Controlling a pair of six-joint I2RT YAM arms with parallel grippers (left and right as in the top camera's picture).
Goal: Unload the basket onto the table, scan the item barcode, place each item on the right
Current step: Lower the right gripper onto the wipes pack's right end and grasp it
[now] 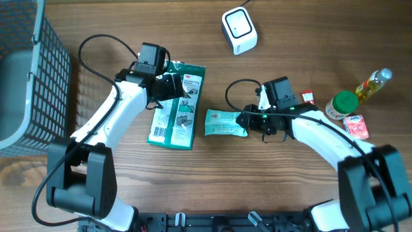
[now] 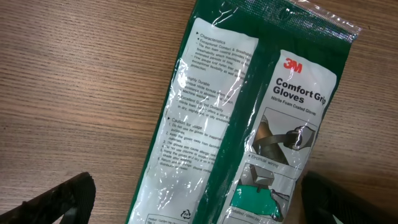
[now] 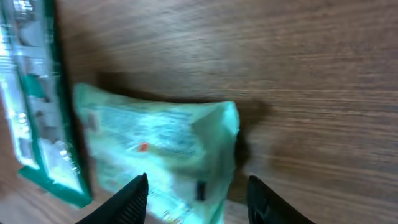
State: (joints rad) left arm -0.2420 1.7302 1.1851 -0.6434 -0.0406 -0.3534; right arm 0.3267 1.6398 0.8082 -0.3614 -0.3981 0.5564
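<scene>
Pouch bracketed, nothing scanned yet.
The right gripper (image 1: 246,122) straddles the right end of the teal pouch (image 1: 224,123), which lies flat mid-table. Its jaws stand about half open, and the blurred wrist view does not show whether they pinch the pouch or only flank it. The left gripper (image 1: 168,87) hangs wide open over the green gloves packet (image 1: 175,106) just left of the pouch, holding nothing. I judge the task early: the pouch is yet to be lifted, carried to the white scanner (image 1: 239,29) at the far edge and shown barcode-first. The table (image 1: 290,193) is plain wood grain, with a wire basket (image 1: 45,71) at the left, and a bottle (image 1: 372,85), green-lidded jar (image 1: 341,104) and red box (image 1: 356,126) at the right.
</scene>
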